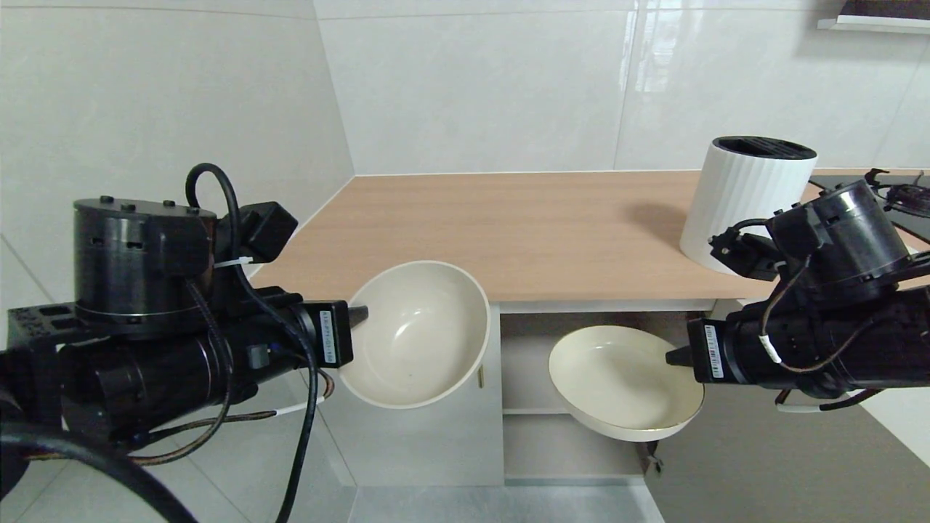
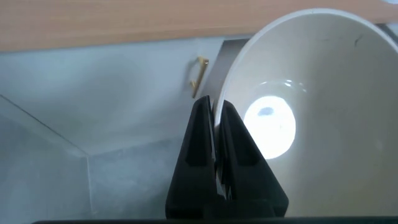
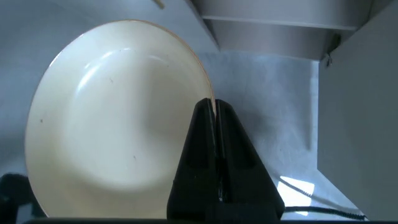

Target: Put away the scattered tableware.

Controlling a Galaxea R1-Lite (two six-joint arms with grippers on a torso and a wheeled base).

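My left gripper (image 1: pixel 360 314) is shut on the rim of a cream bowl (image 1: pixel 418 334), held in the air below the counter's front edge, its hollow tipped toward me. In the left wrist view the black fingers (image 2: pixel 214 118) pinch the bowl (image 2: pixel 311 106) wall. My right gripper (image 1: pixel 676 356) is shut on the rim of a cream plate (image 1: pixel 621 381), held in front of the open cabinet (image 1: pixel 527 378). The right wrist view shows its gripper (image 3: pixel 214 109) clamped on the plate (image 3: pixel 115 118) edge.
A wooden counter (image 1: pixel 508 232) runs across the back, with a white ribbed holder (image 1: pixel 745 200) at its right and a stove corner (image 1: pixel 901 196) beyond. The cabinet's shelf (image 3: pixel 280 18) is bare; a closed door with a gold handle (image 2: pixel 199 74) stands left of it. Grey floor lies below.
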